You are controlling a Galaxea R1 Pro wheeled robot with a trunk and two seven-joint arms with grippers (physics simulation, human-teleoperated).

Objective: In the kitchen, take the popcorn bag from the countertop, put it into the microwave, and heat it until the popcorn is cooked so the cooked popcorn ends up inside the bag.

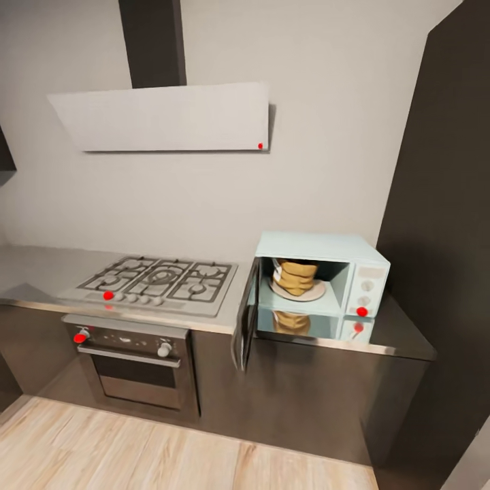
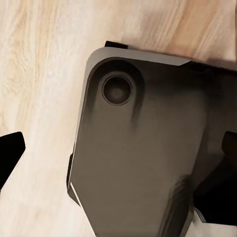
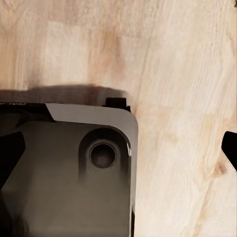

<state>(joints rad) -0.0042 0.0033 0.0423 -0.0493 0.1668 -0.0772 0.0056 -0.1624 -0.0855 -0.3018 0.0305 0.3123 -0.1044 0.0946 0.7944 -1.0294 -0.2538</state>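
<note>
The pale mint-blue microwave (image 1: 367, 272) stands on the grey countertop (image 1: 403, 335) at the right, against the wall. Its dark glass door (image 1: 245, 320) is swung wide open to the left. Inside, the tan popcorn bag (image 1: 296, 275) sits upright on a white plate (image 1: 303, 295). No popcorn bits can be made out. A red light (image 1: 361, 312) glows on the knob panel. My left gripper (image 2: 118, 153) and my right gripper (image 3: 118, 150) both hang over the wood floor, fingers wide apart and holding nothing.
A gas hob (image 1: 160, 279) lies left of the microwave, with a dark built-in oven (image 1: 136, 361) beneath and a hood (image 1: 163, 119) above. A tall dark cabinet (image 1: 442, 238) closes the right side. My own grey base (image 2: 143, 158) lies under both wrists.
</note>
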